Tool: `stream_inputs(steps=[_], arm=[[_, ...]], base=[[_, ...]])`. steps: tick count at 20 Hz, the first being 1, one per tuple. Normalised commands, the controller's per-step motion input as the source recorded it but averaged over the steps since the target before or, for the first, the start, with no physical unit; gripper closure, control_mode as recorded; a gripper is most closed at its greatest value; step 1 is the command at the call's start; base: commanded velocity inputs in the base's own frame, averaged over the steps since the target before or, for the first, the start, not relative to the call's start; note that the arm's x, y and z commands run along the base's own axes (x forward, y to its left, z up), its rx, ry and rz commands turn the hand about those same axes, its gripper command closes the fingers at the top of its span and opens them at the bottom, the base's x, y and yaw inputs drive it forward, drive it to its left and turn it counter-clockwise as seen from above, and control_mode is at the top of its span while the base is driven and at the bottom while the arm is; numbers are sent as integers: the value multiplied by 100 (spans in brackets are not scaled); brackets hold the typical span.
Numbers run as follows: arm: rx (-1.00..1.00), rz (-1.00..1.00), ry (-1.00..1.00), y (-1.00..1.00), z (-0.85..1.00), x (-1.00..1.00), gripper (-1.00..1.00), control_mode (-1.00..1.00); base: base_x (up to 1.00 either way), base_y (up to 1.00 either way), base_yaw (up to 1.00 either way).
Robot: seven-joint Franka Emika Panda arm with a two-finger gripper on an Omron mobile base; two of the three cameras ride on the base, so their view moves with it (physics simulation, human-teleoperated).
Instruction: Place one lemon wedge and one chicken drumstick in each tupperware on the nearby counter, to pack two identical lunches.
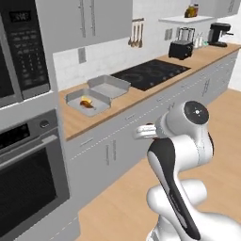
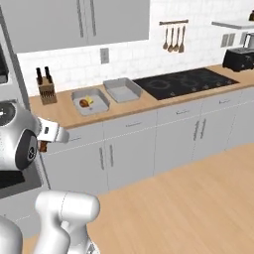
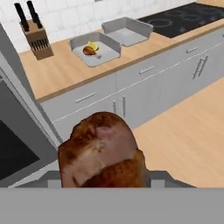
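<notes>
A reddish-brown chicken drumstick (image 3: 100, 151) fills the bottom of the hand view, with my gripper (image 3: 103, 177) shut on it, out over the floor in front of the grey cabinets. In the right base view the gripper (image 2: 46, 140) hangs left of the trays, below the counter (image 2: 64, 114) edge. The left tupperware (image 3: 111, 52) holds a second drumstick (image 3: 89, 51) and a lemon wedge (image 3: 92, 45). The right tupperware (image 3: 142, 27) beside it looks bare. Both trays show in the left base view, left (image 1: 73, 97) and right (image 1: 109, 86).
A knife block (image 3: 35, 37) stands on the counter left of the trays. The black cooktop (image 2: 186, 82) lies to their right, with a toaster (image 1: 180, 49) and coffee machine (image 1: 219, 34) farther along. A built-in oven (image 1: 28, 179) rises at the left. Wooden floor (image 2: 198, 198) is open.
</notes>
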Motion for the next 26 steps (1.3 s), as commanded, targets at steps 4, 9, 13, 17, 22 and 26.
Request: stream_inputs(steps=[4,9,13,17,22,26], arm=[[0,0,0,0,0,0,100,100],[0,0,0,0,0,0,100,100],[0,0,0,0,0,0,100,100],[0,0,0,0,0,0,100,100],[0,0,0,0,0,0,100,100],[0,0,0,0,0,0,100,100]], base=[[100,-68,0],[100,-69,0],[100,-55,3],[100,-44,4],[100,-7,34],[100,0,51]])
